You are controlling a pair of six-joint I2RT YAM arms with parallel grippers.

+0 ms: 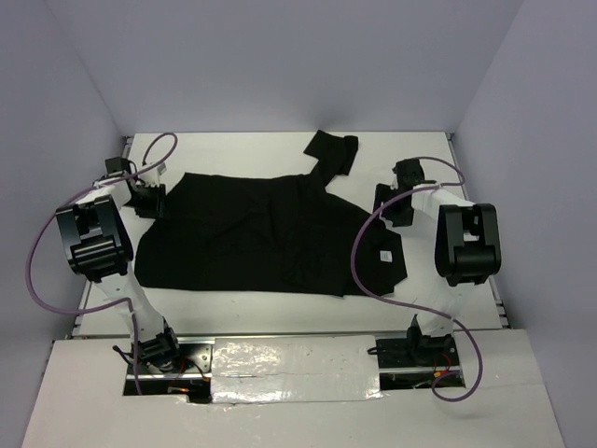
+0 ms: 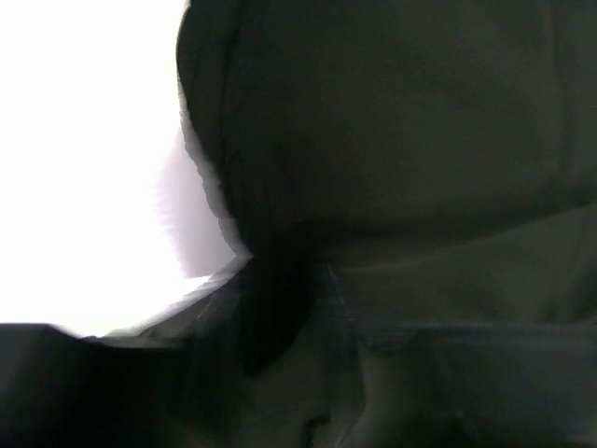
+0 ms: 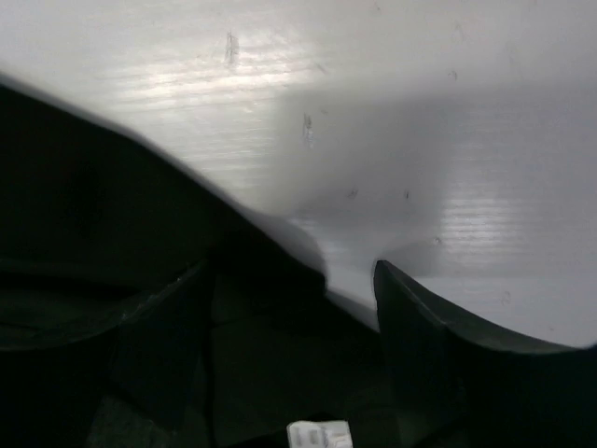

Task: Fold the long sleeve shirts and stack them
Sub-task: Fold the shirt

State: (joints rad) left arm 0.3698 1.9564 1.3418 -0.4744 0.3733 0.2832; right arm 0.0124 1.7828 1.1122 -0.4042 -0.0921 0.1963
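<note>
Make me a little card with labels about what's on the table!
shirt: black, spread out and rumpled
table: white
sleeve: one sticks out at the far side
tag: small white square near the shirt's right edge
left gripper: at the shirt's left edge; open or shut unclear
right gripper: at the shirt's right edge, open

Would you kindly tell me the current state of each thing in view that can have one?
Black shirt, not yet folded, lying rumpled, one sleeve stretched to the far side.
White tag, exposed, facing up.
Left hand, down at the shirt's left edge; open or shut unclear.
Right hand, open, at the shirt's right edge.
</note>
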